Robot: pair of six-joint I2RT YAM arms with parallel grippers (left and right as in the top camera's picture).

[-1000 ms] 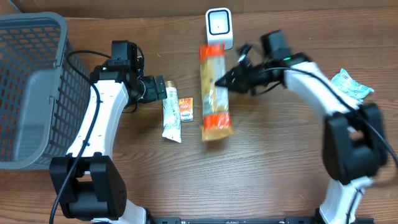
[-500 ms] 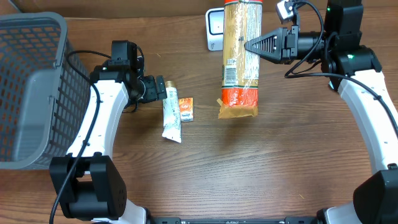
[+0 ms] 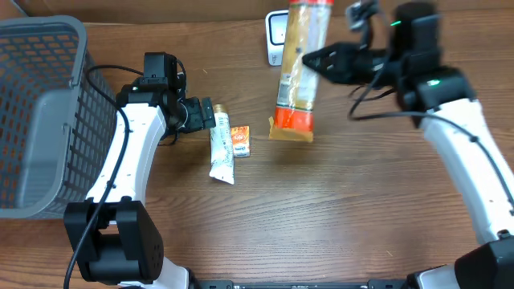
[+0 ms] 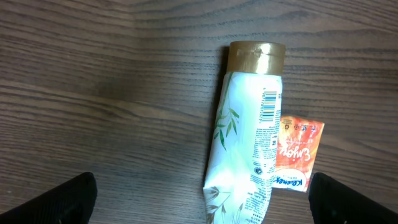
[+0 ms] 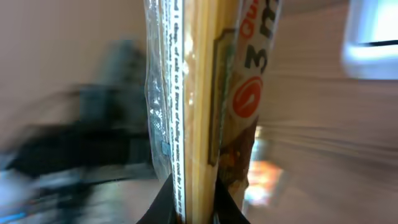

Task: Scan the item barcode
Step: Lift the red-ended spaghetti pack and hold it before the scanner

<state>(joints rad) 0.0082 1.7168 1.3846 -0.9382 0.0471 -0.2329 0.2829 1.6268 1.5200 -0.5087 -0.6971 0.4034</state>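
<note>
The item, a long clear pasta packet [image 3: 295,72] with orange ends, is held off the table, a little tilted. My right gripper [image 3: 309,58] is shut on its side. The packet overlaps the white scanner [image 3: 275,38] at the back edge. In the right wrist view the packet [image 5: 199,93] stands edge-on between the dark jaws of that gripper [image 5: 193,205], and the scanner [image 5: 373,25] is a white blur at top right. My left gripper [image 3: 210,116] hangs open over the table, nothing in it.
Under the left gripper [image 4: 208,199] lie a white tube [image 4: 249,155] with a gold cap and a small orange tissue packet [image 4: 297,155]. A grey basket [image 3: 40,112] fills the left side. The tube [image 3: 221,148] lies just left of the tissue packet [image 3: 240,141].
The right arm lifted the pasta packet off the table, then carried it toward the scanner and tilted it. The left arm has not moved.
</note>
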